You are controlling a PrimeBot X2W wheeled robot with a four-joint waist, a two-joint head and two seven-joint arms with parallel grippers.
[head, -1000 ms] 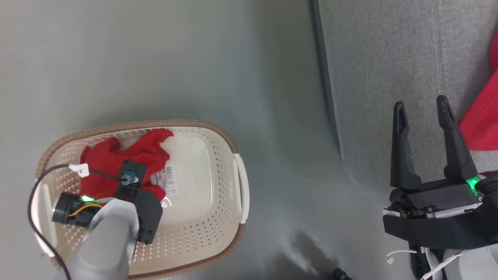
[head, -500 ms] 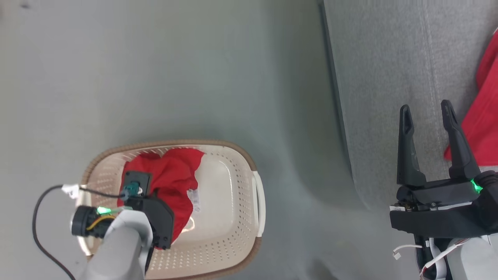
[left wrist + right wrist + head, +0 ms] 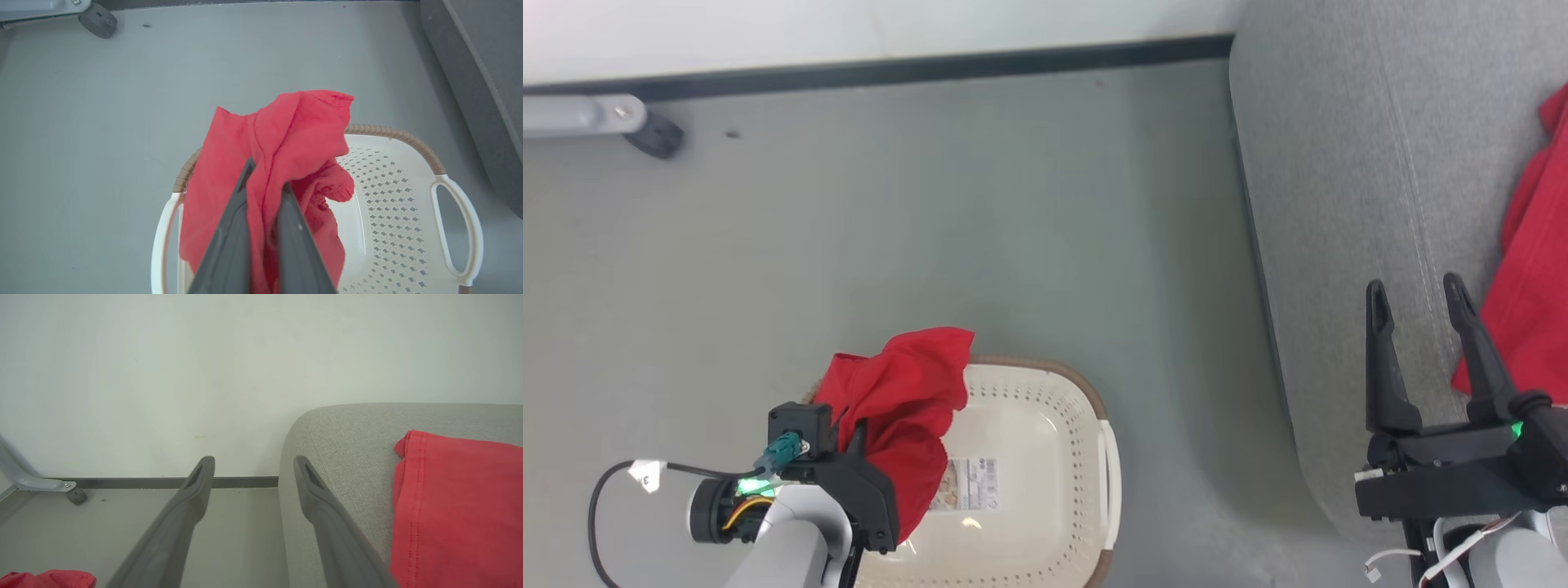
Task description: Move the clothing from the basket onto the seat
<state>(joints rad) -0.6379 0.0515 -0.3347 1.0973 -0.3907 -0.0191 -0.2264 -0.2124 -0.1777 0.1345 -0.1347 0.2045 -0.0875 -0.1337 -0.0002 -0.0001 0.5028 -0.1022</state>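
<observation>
My left gripper (image 3: 856, 434) (image 3: 266, 175) is shut on a plain red garment (image 3: 907, 392) (image 3: 286, 139), which hangs lifted over the left part of the cream perforated basket (image 3: 1045, 474) (image 3: 392, 179). A paper label shows on the basket's bare bottom. My right gripper (image 3: 1417, 290) (image 3: 253, 461) is open and holds nothing, hovering over the front part of the grey seat (image 3: 1331, 188) (image 3: 347, 433). Another red garment (image 3: 1531, 245) (image 3: 453, 506) lies on the seat to the right of that gripper.
A grey floor (image 3: 931, 204) lies between basket and seat. A white wall with a dark skirting board (image 3: 915, 69) runs along the far side. A grey metal leg with a black castor (image 3: 654, 135) (image 3: 97, 19) (image 3: 75, 495) stands at the far left.
My left gripper has lifted the red garment up out of the basket, so it now hangs above the rim. The head camera has tilted, bringing wall and castor into view. The right gripper stays open.
</observation>
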